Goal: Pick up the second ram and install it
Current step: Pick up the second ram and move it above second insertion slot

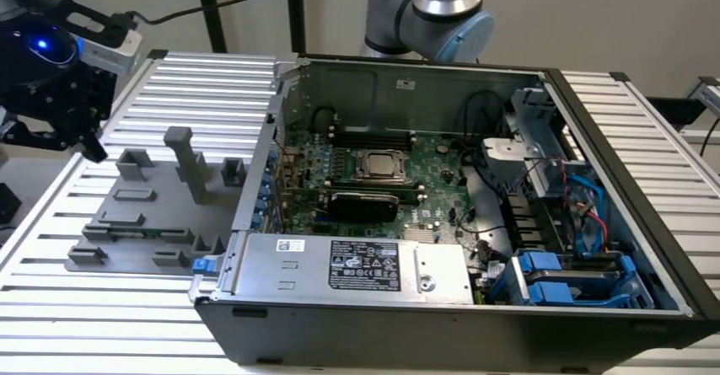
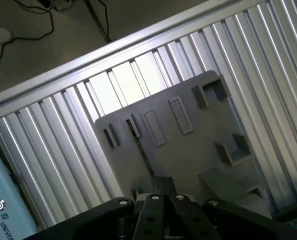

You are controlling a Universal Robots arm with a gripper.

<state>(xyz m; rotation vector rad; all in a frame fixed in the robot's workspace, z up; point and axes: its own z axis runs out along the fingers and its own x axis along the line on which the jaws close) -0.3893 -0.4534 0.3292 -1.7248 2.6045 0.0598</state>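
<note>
The second ram (image 1: 141,231) lies as a thin green strip in a slot near the front of the grey fixture plate (image 1: 152,202), to the exterior view's left of the open computer case. In the wrist view the ram (image 2: 142,152) is a thin dark strip running across the fixture plate (image 2: 188,150). My gripper (image 1: 93,149) hangs above the plate's far left corner, well clear of the ram. Its fingers (image 2: 158,186) sit close together with nothing between them, and the gripper (image 2: 164,183) is shut.
The open computer case (image 1: 450,80) holds the large green motherboard (image 1: 433,152) with the CPU socket (image 1: 380,166) and the power supply (image 1: 354,265). Grey blocks and a tall post (image 1: 185,160) stand on the fixture. Ribbed metal table (image 1: 113,324) lies all around.
</note>
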